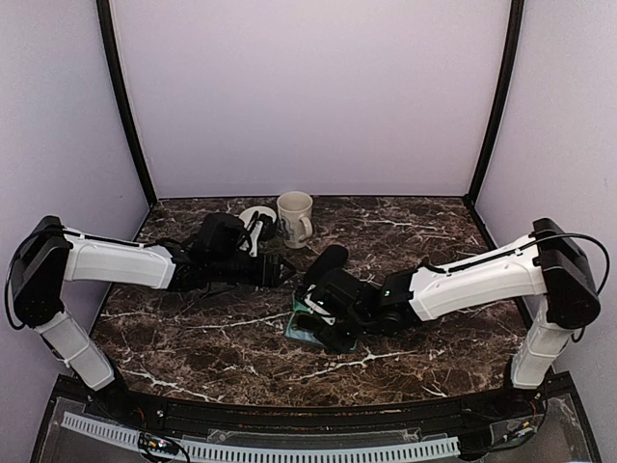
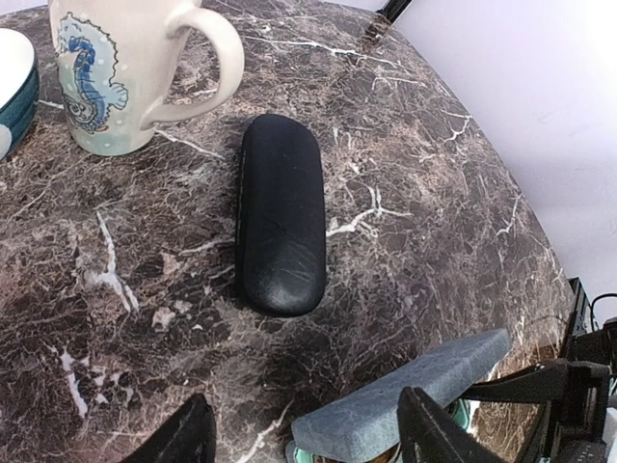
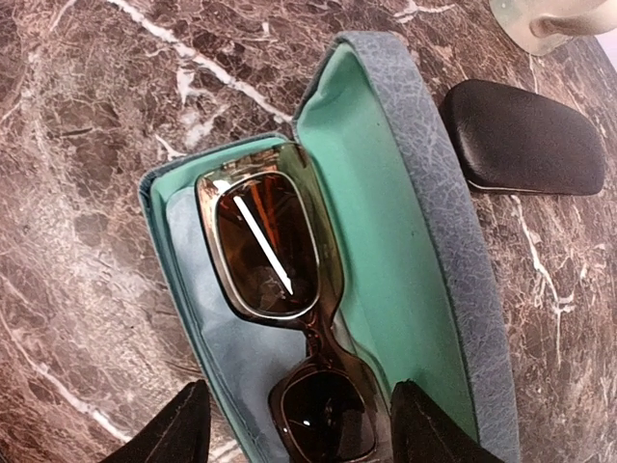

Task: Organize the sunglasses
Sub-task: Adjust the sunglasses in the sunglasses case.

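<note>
Jaws, right: right gripper [image 3: 301,405] has them spread apart, clamped on nothing; one finger [image 3: 188,429] on each side of the lower lens, a gap showing on the left side
Jaws, left: left gripper [image 2: 307,410] has them spread apart, gripping nothing; the end of the case lid [image 2: 405,386] shows between them; cannot tell if the right-hand finger touches it
Sunglasses: brownish pair [image 3: 270,241] with dark lenses, lying inside the open case on the teal lining, lenses up; lower lens partly cut off by the frame edge
Second pair: cannot make it out in any view
Grey-blue case [image 3: 443,222]: open, lid tilted up along one long side; sits on the table under the right gripper, near the front centre in the top view
Black case [image 2: 281,217]: shut, flat on the table, just beyond the grey-blue case, apart from it
Mug [image 2: 125,68]: upright, seahorse print, near the far end of the black case, not touching
Bowl [image 2: 14,87]: beside the mug
Table [image 3: 96,116]: dark marble, white veins
</note>
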You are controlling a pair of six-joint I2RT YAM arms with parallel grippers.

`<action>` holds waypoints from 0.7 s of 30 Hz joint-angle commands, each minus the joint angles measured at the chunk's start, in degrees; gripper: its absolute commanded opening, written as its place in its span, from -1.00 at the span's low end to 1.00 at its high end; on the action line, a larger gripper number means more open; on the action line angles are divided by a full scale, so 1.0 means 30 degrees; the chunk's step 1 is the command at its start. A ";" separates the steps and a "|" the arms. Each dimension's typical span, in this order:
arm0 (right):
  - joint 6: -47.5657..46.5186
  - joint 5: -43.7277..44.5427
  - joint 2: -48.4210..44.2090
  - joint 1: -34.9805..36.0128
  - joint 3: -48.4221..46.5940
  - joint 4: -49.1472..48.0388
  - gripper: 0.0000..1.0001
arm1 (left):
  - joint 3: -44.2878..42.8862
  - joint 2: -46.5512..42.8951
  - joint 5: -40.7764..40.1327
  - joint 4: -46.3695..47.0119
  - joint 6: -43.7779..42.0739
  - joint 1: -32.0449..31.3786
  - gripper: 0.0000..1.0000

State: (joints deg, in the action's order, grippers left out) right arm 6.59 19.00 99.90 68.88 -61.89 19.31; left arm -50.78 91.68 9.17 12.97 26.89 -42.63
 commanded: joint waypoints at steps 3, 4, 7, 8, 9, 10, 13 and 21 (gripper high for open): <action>-0.0099 0.1617 0.0551 0.0183 -0.0726 0.1983 0.32 | 0.0404 -0.0652 0.0121 -0.0227 0.0186 0.0089 0.31; -0.0089 0.1701 0.0606 0.0180 -0.0728 0.2097 0.33 | 0.0405 -0.0630 0.0150 -0.0230 0.0176 0.0086 0.31; -0.0036 0.1627 0.0711 0.0184 -0.0686 0.2213 0.33 | 0.0459 -0.0664 0.0173 -0.0223 0.0176 0.0064 0.31; -0.0030 0.1633 0.0754 0.0158 -0.0650 0.2207 0.33 | 0.0485 -0.0672 0.0167 -0.0226 0.0176 0.0086 0.31; -0.0007 0.1615 0.0811 0.0155 -0.0667 0.2206 0.33 | 0.0517 -0.0676 0.0166 -0.0227 0.0201 0.0089 0.31; 0.0000 0.1617 0.0866 0.0158 -0.0644 0.2191 0.33 | 0.0569 -0.0684 0.0166 -0.0219 0.0234 0.0090 0.31; 0.0026 0.1719 0.1071 0.0150 -0.0721 0.2257 0.31 | 0.0681 -0.0761 0.0234 -0.0165 0.0314 0.0086 0.31; 0.0087 0.1819 0.1507 0.0143 -0.0679 0.2262 0.28 | 0.0845 -0.0879 0.0282 -0.0113 0.0377 0.0086 0.31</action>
State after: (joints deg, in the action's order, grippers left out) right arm 6.33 23.55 103.18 68.95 -62.81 25.80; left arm -49.10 91.66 9.50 12.99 27.68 -42.63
